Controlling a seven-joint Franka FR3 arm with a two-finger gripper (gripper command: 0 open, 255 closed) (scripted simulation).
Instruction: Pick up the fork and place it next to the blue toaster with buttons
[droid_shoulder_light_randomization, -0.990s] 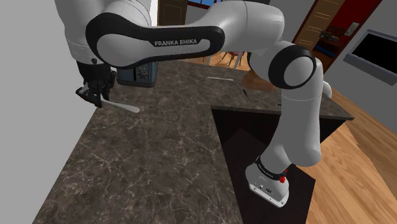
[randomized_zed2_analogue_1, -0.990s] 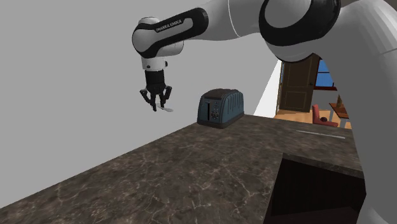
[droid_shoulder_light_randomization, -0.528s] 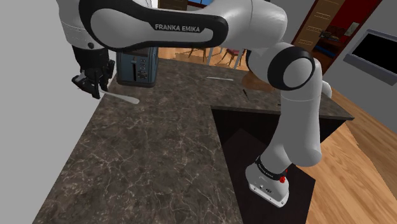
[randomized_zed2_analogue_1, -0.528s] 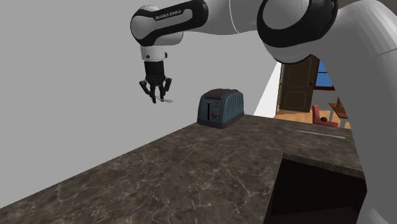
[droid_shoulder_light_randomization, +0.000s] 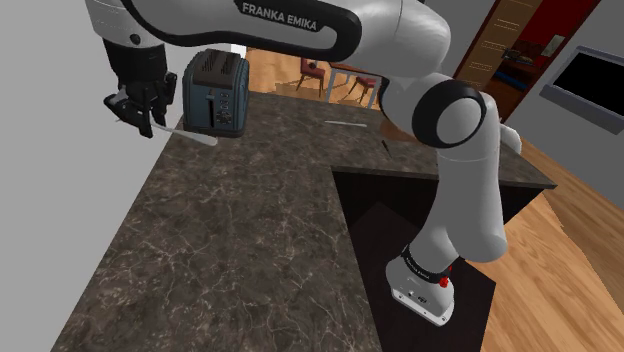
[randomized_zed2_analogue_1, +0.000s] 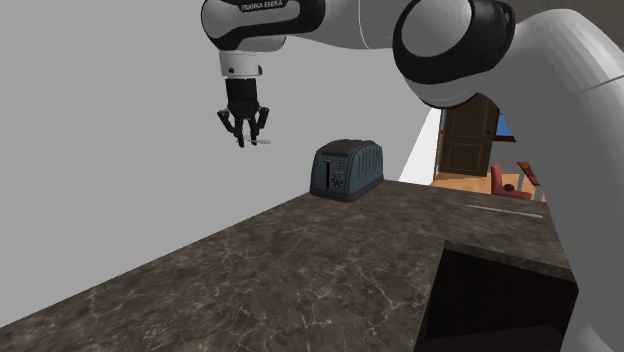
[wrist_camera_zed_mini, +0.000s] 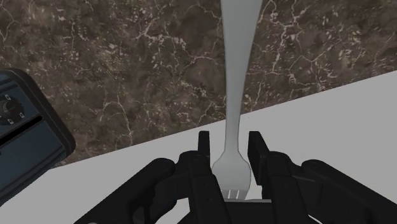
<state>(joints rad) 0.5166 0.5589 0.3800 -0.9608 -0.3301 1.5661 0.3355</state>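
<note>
A: Quick status pls. What's the gripper (droid_shoulder_light_randomization: 141, 120) doing?

B: It's clamped on the fork (droid_shoulder_light_randomization: 190, 135). In the wrist view the two black fingers (wrist_camera_zed_mini: 256, 147) press on either side of the fork's (wrist_camera_zed_mini: 236, 83) head end, tines back toward the palm. The handle sticks straight out from the gripper (wrist_camera_zed_mini: 229, 145).

A: Narrow gap, then?

B: Yes, the fingers are only as far apart as the fork's head is wide, w/ nothing else between them.

A: Where's the fork vs. the toaster (droid_shoulder_light_randomization: 215, 92)?

B: It's in the air, not on the counter (droid_shoulder_light_randomization: 250, 240). In the second exterior view the gripper (randomized_zed2_analogue_1: 243, 134) hangs pointing down, well above the dark marbled counter (randomized_zed2_analogue_1: 300, 265). The fork (randomized_zed2_analogue_1: 262, 141) pokes out sideways, up and to that view's left of the toaster (randomized_zed2_analogue_1: 346, 170), clearly apart from it.

A: And from the shoulder side?

B: The handle tip lines up w/ the toaster's lower front corner there, but that's only overlap in the picture. The fork lies approx. level, over the counter's edge by the grey wall (droid_shoulder_light_randomization: 50, 180).

A: Toaster details?

B: It's dark blue, upright near the counter's far end, w/ buttons on its front. The wrist view catches one corner of it (wrist_camera_zed_mini: 25, 137), on the counter (wrist_camera_zed_mini: 127, 63) to the left of the handle.

A: Arm?

B: The white arm (droid_shoulder_light_randomization: 460, 170) arches up from the stand (droid_shoulder_light_randomization: 385, 235) and over the counter.
</note>
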